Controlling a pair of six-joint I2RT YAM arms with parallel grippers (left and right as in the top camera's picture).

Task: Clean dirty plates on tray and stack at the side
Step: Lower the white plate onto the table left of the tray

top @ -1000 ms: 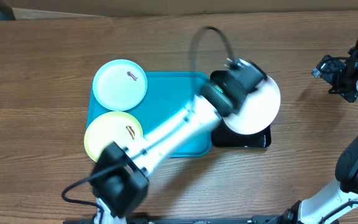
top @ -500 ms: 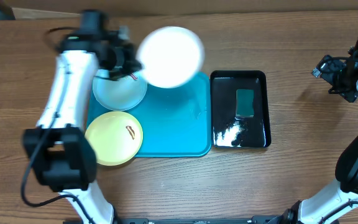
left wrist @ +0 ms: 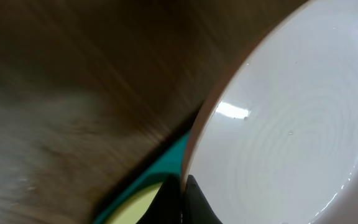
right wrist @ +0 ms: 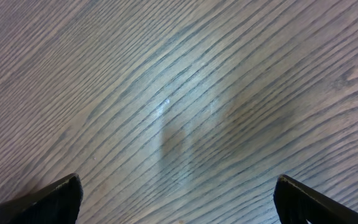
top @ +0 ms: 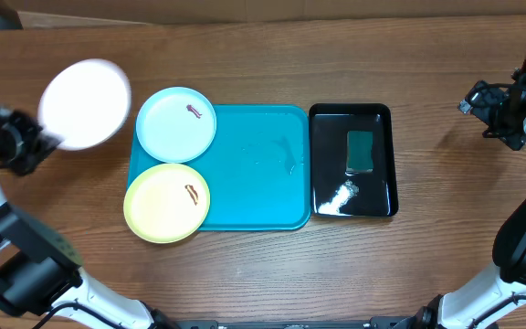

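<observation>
While the left claw (top: pixel 44 143), clamped on the white plate (top: pixel 85 103), holds it at upper left, aqua plate (top: pixel 176 124) and yellow-green plate (top: pixel 166 202) lie at the left of the turquoise tray (top: pixel 254 174); right claw (right wrist: pixel 179 202) apart, above desk (right wrist: pixel 166 93).

R gripper (right wrist: pixel 178 182) — fingertips (right wrist: pixel 59 196) far apart at btm corners | wood-grain table (right wrist: pixel 185 93) below

White plate (top: pixel 85 102) left of turquoise tray (top: pixel 254 183); smeared aqua plate (top: pixel 176 128), yellow-green plate (top: pixel 166 206) on tray's left edge.
</observation>
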